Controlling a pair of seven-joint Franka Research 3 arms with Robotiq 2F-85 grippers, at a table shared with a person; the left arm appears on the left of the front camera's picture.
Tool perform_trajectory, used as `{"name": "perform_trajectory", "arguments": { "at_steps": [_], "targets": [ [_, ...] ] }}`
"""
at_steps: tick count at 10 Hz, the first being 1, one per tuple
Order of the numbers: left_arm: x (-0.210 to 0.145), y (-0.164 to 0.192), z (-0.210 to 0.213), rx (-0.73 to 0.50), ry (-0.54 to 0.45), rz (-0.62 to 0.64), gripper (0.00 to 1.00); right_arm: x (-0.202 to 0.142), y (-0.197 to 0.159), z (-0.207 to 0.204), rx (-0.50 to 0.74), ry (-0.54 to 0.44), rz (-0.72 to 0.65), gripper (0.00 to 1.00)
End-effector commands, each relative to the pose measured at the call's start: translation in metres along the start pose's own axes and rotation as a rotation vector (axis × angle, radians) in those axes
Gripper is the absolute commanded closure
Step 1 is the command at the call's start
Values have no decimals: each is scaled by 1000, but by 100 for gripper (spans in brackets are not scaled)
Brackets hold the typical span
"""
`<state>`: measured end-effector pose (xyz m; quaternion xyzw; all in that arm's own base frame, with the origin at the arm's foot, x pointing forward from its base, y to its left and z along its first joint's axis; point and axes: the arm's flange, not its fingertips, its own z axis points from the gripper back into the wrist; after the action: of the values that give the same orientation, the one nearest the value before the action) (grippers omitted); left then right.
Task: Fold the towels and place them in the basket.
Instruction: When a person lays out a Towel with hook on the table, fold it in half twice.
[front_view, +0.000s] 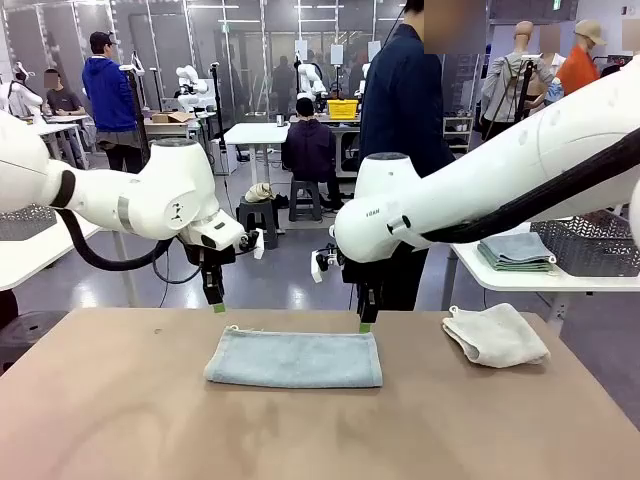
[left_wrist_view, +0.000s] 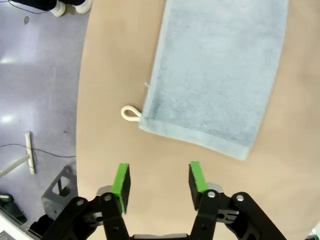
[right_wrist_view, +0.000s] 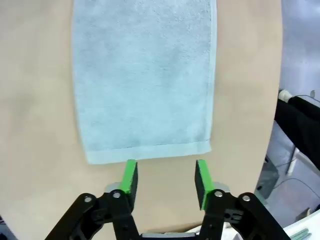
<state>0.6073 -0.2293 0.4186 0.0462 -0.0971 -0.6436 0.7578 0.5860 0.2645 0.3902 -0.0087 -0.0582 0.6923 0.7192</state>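
Observation:
A pale blue-grey towel (front_view: 295, 358) lies folded into a long strip in the middle of the brown table (front_view: 120, 420). My left gripper (front_view: 217, 303) hovers just above its far left corner, open and empty. In the left wrist view the gripper (left_wrist_view: 159, 179) sits a short way off the towel (left_wrist_view: 215, 75), near its white hanging loop (left_wrist_view: 129, 113). My right gripper (front_view: 365, 322) hangs open over the far right corner; in the right wrist view its fingertips (right_wrist_view: 166, 177) sit just off the towel's (right_wrist_view: 142, 75) short edge. A white towel (front_view: 495, 335) lies folded at the right.
A dark grey mesh basket (front_view: 590, 245) stands on a white side table (front_view: 520, 282) at the right, beside a stack of folded towels (front_view: 516, 251). A person in dark clothes (front_view: 403, 110) stands beyond the far edge. The near half of the table is bare.

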Motion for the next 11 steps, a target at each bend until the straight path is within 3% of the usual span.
{"name": "perform_trajectory", "arguments": {
  "at_steps": [1,3,5,7,8,9,11],
  "targets": [
    [-27,-38,18,-19,-64,-41,30,-9,36,32,109,-40,-192,16],
    [-57,-70,41,-73,-183,-55,30,-14,85,64,127,-145,-378,16],
    [-90,-101,60,-75,-266,-54,30,-21,135,86,92,-183,-608,16],
    [-119,-117,77,-93,-374,-30,30,-20,171,94,92,-206,-743,16],
    [-133,-114,81,-137,-467,-26,30,-13,182,94,146,-216,-686,16],
    [-150,-108,83,-174,-559,-42,30,-23,151,100,132,-189,-671,16],
    [-187,-97,86,-224,-717,-63,30,-23,151,100,132,-189,-671,16]
  ]
}}
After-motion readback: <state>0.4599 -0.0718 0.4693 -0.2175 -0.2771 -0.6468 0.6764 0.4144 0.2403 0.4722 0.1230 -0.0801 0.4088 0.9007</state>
